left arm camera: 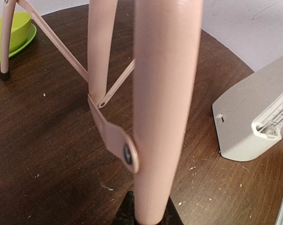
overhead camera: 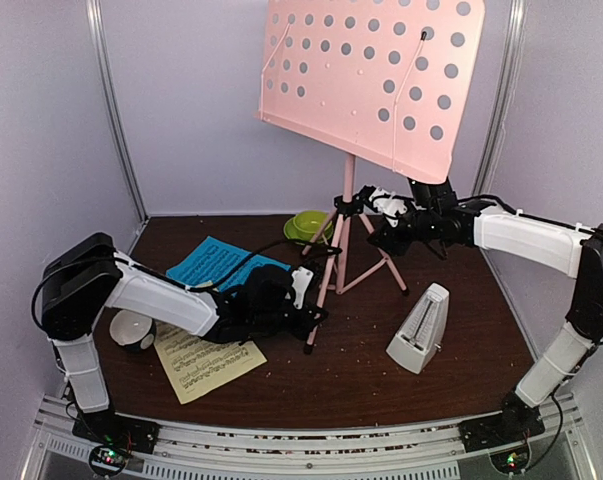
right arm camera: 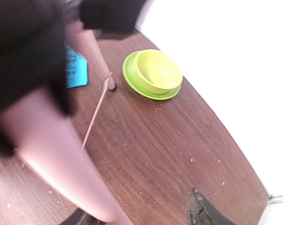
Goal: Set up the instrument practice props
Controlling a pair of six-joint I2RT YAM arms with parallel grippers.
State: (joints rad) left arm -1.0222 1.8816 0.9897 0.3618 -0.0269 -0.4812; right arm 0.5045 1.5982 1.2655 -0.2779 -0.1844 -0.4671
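The pink music stand (overhead camera: 366, 80) stands upright on its tripod mid-table. My left gripper (overhead camera: 314, 305) is shut on the stand's front leg (left arm camera: 164, 117), low down near the foot; in the left wrist view the dark fingertips (left arm camera: 127, 211) press that tube from both sides. My right gripper (overhead camera: 378, 215) is up at the stand's right leg, just below the hub, jaws open: the pink tube (right arm camera: 57, 159) lies against one finger and the other finger (right arm camera: 202, 213) stands well apart. A blue page (overhead camera: 216, 262) and a pale-yellow page (overhead camera: 206, 362) lie flat at the left. The white metronome (overhead camera: 419, 328) stands to the right.
A green bowl on a saucer (overhead camera: 309, 225) sits behind the stand's legs, close to the back wall. A small white-and-black cup (overhead camera: 133, 328) rests by my left arm. Walls close in the table on three sides. Crumbs dot the wood.
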